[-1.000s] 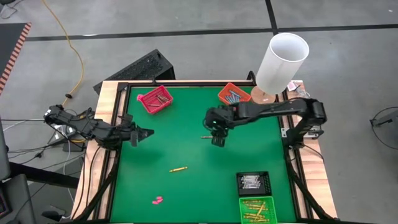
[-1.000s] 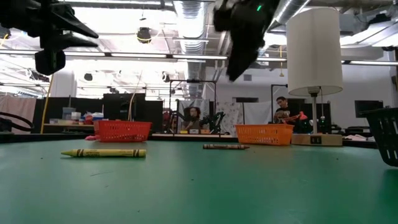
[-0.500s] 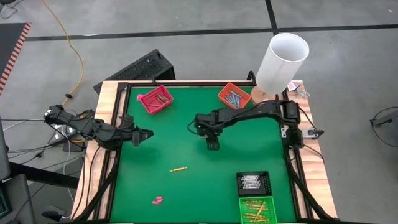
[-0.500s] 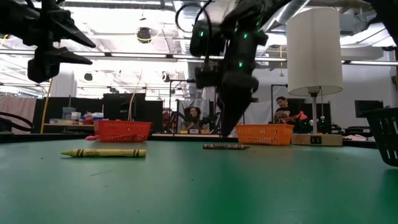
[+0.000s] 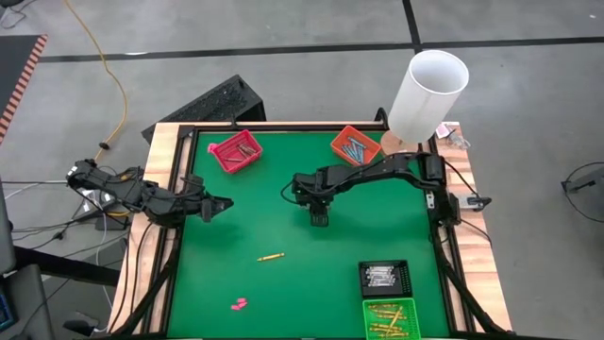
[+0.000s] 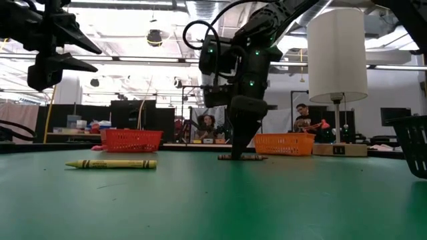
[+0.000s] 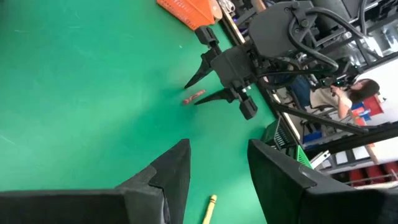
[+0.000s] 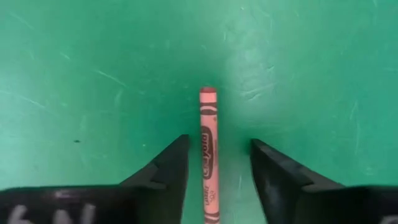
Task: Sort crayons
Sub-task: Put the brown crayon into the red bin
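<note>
Right wrist view shows the right gripper (image 8: pixel 214 171) with its two dark fingers spread wide, one on each side of a thin reddish paper-wrapped crayon (image 8: pixel 209 152) lying flat on the green felt table top (image 8: pixel 93 62); neither finger touches it yet. A second ago this gripper hung higher and off to the side of the crayon; it has since swung over and come down until, in the low view, its tips (image 6: pixel 243 148) stand at the cloth right above the stick (image 6: pixel 241 157). That descent suggests the grasp is the step in hand: the fingers need only close across the crayon's width.

Well away from that gripper, toward the near side of the table, a yellow wax crayon (image 5: pixel 272 256) lies alone, and two small pink lumps (image 5: pixel 239 303) rest nearer the table's edge. Beyond the gripper sit a red plastic basket (image 5: pixel 236 151) and an orange plastic basket (image 5: pixel 354 145); a black basket (image 5: pixel 384 277) and a green basket (image 5: pixel 391 319) hold sorted sticks.

The left gripper (image 5: pixel 219 203) waits at the left table edge, fingers parted and empty, having opened within the last second.
</note>
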{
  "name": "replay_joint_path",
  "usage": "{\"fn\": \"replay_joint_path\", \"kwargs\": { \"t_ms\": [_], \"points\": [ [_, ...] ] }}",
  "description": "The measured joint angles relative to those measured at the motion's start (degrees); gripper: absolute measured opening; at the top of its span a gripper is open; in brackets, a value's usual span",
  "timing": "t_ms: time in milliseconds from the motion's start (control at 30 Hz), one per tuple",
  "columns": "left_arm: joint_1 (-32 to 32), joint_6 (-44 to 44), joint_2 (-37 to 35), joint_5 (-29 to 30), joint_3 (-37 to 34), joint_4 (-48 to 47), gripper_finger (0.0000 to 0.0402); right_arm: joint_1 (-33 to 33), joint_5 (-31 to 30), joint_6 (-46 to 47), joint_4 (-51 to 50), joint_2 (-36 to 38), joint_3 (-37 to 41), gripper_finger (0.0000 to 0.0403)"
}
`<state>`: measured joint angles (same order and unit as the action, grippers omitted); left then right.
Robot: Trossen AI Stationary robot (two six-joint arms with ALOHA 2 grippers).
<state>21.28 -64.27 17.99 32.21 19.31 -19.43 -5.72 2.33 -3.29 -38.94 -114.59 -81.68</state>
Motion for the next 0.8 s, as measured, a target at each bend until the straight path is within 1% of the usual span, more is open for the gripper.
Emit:
{"fn": "replay_joint_path", "kwargs": {
  "t_ms": [200,533,600,800],
  "points": [
    [0.02,-1.09,-0.01,-0.35,0.0,-0.78,0.0149,0.41,-0.37,-0.19,0.17,-0.76,-0.05,0.0106],
    [0.02,-1.98,0.0,-0.33,0.0,-0.97,0.0149,0.43,-0.63,0.23,0.19,-0.9,0.06,0.0017],
    [0.02,-2.4,0.01,-0.33,0.0,-0.97,0.0149,0.44,-0.66,0.54,0.14,-0.92,-0.1,0.0006],
    [0.02,-2.91,0.01,-0.37,0.0,-0.93,0.0149,0.44,-0.7,1.81,-1.26,-1.27,-2.36,0.0004]
  ]
}}
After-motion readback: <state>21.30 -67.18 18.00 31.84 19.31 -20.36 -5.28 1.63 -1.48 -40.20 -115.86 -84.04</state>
